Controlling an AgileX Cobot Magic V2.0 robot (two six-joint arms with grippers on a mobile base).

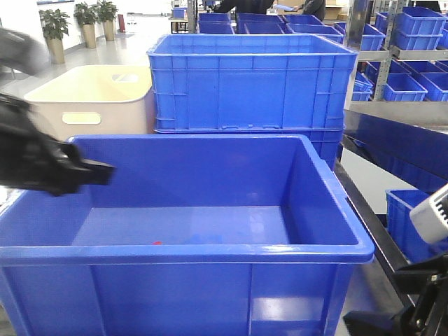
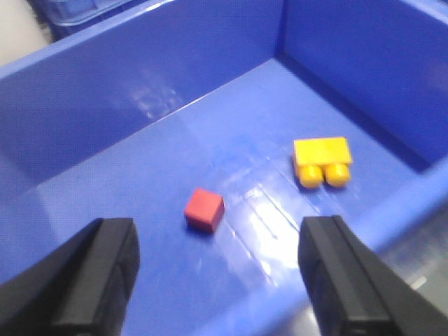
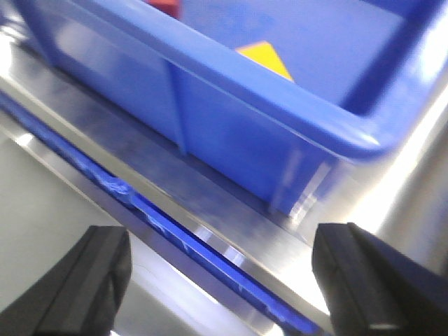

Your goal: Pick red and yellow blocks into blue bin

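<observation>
The red block (image 2: 204,209) and the yellow brick (image 2: 322,159) lie on the floor of the blue bin (image 1: 210,246); the brick lies on its side with its two studs facing me. In the front view only a red sliver (image 1: 157,243) shows above the near rim. My left gripper (image 2: 220,280) is open and empty, above the bin's near-left part, left of the red block. My right gripper (image 3: 224,280) is open and empty, outside the bin over the metal table edge. In the right wrist view the yellow brick (image 3: 264,58) and the red block (image 3: 164,5) show inside the bin (image 3: 231,77).
A beige tub (image 1: 91,98) stands behind the bin at the left. Ribbed blue crates (image 1: 248,80) are stacked behind it. A metal table edge with a blue strip (image 3: 203,231) runs along the bin's near side. Shelves with more blue crates (image 1: 409,70) stand at the right.
</observation>
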